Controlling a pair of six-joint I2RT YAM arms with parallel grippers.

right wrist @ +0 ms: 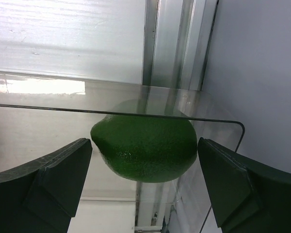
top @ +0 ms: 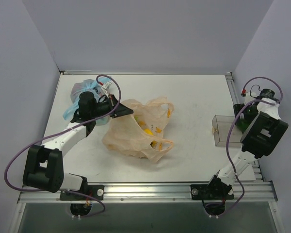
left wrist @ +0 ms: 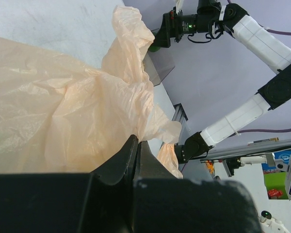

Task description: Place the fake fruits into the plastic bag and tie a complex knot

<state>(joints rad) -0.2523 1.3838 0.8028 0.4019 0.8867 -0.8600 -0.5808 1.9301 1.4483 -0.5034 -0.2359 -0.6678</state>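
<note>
The peach-orange plastic bag [top: 136, 131] lies crumpled at the table's middle, with yellow fake fruits [top: 148, 130] showing through its film. My left gripper [top: 123, 110] is shut on the bag's upper left edge. In the left wrist view the closed fingers [left wrist: 137, 145] pinch the film of the plastic bag [left wrist: 63, 111]. No knot is in view on this bag. My right gripper [right wrist: 144, 145] stands open, one finger on each side of a green fruit [right wrist: 144, 150] and close to it. That fruit lies inside a clear box [right wrist: 111, 110]. From above, the right gripper [top: 243, 116] is at the box's far right end.
A clear bag with light-blue tied handles [top: 85, 90] sits at the back left, just behind the left wrist. The clear box [top: 223, 131] stands at the right, near the table's metal side rail [top: 231, 82]. Grey walls close in the left, back and right sides.
</note>
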